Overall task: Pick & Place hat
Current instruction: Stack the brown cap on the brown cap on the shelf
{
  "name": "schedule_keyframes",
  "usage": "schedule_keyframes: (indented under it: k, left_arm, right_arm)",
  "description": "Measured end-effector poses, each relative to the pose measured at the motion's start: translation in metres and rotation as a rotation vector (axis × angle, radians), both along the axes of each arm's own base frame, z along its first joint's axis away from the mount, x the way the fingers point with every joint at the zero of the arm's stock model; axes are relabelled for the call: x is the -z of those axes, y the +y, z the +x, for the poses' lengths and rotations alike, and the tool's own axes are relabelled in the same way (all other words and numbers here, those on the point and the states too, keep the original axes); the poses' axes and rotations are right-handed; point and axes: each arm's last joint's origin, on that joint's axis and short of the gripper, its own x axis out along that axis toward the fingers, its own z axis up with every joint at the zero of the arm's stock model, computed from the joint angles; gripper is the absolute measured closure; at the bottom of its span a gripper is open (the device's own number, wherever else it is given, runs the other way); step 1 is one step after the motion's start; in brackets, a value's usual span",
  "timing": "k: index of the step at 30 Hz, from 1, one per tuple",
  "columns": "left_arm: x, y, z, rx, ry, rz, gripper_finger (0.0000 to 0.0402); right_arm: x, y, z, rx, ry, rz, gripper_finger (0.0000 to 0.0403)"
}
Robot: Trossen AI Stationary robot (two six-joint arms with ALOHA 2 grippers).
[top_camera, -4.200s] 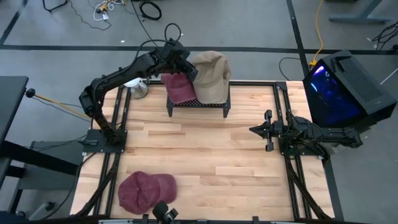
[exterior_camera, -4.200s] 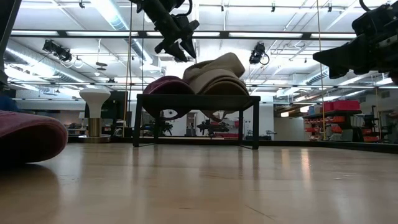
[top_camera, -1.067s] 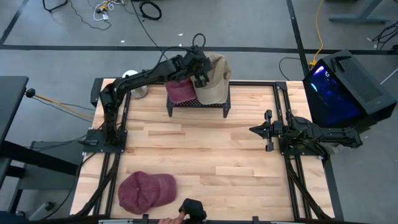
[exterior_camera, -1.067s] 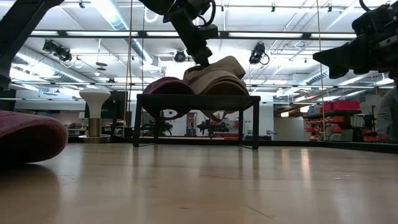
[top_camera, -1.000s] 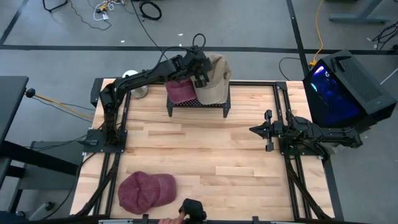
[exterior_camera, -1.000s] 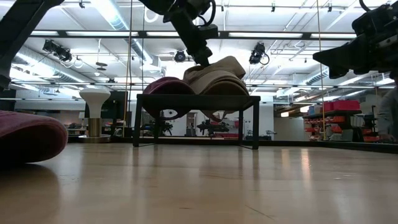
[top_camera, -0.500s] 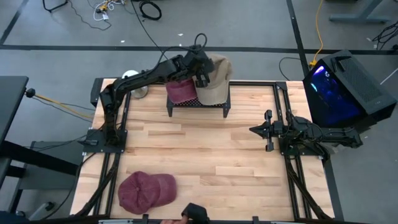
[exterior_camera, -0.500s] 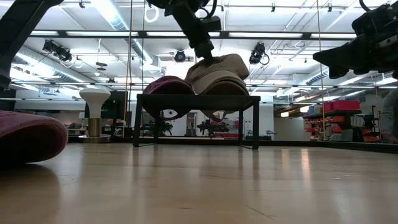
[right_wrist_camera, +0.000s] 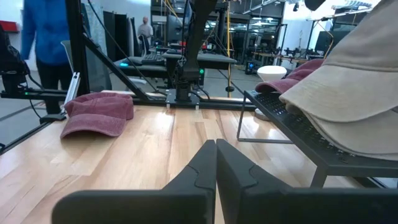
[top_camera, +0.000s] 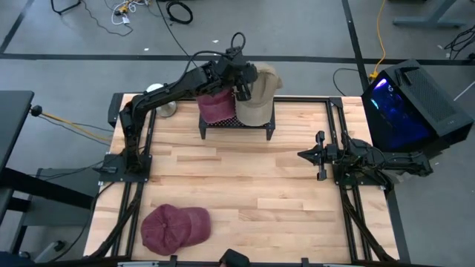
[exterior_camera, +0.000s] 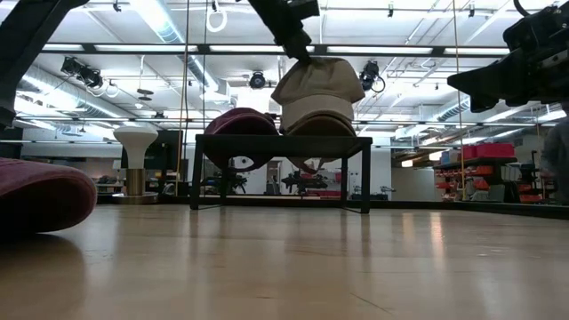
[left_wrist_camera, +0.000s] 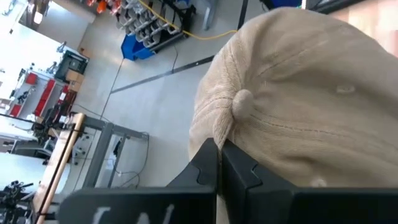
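Observation:
A beige hat point(top_camera: 261, 95) hangs over the black rack point(top_camera: 236, 124) at the table's far edge, with my left gripper point(top_camera: 243, 80) shut on its crown. The low view shows this hat point(exterior_camera: 317, 87) raised above a second beige hat point(exterior_camera: 320, 126) that lies on the rack; whether the two still touch I cannot tell. A maroon hat point(top_camera: 215, 110) lies on the rack's left part. Another maroon hat point(top_camera: 176, 226) rests flat on the table near the front left. At the table's right edge, my right gripper point(top_camera: 319, 155) is shut and holds nothing. My left gripper pinches a fold of the crown's cloth point(left_wrist_camera: 225, 134) between its two fingers, right beside the top button point(left_wrist_camera: 242, 102). The fingers come slanting down from the table's left. The hat hangs below them, its opening down.
A white stand point(top_camera: 162, 104) sits left of the rack. A black case with a blue light point(top_camera: 404, 104) stands beyond the table's right edge. The wooden table top point(top_camera: 252, 185) between the rack and the front maroon hat is bare. A person in blue point(right_wrist_camera: 43, 37) stands past the table's left side.
My left gripper has closed on the beige hat's crown and risen. The hat's crown has been pulled up from its slumped pose on the rack, and the hat now hangs upright under the fingers.

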Motion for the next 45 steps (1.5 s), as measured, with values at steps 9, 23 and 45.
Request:
schedule_keyframes:
  k: [9, 23, 45]
  left_arm:
    - [-0.004, 0.002, -0.001, -0.017, -0.009, 0.017, 0.0398]
    - [-0.008, 0.010, -0.003, 0.001, -0.065, 0.015, 0.0398]
    - [0.004, 0.019, 0.010, -0.019, -0.091, 0.039, 0.0379]
  right_arm:
    - [0.000, 0.000, 0.000, 0.000, 0.000, 0.000, 0.0392]
    - [0.000, 0.000, 0.000, 0.000, 0.000, 0.000, 0.0392]
    - [0.000, 0.000, 0.000, 0.000, -0.001, 0.000, 0.0392]
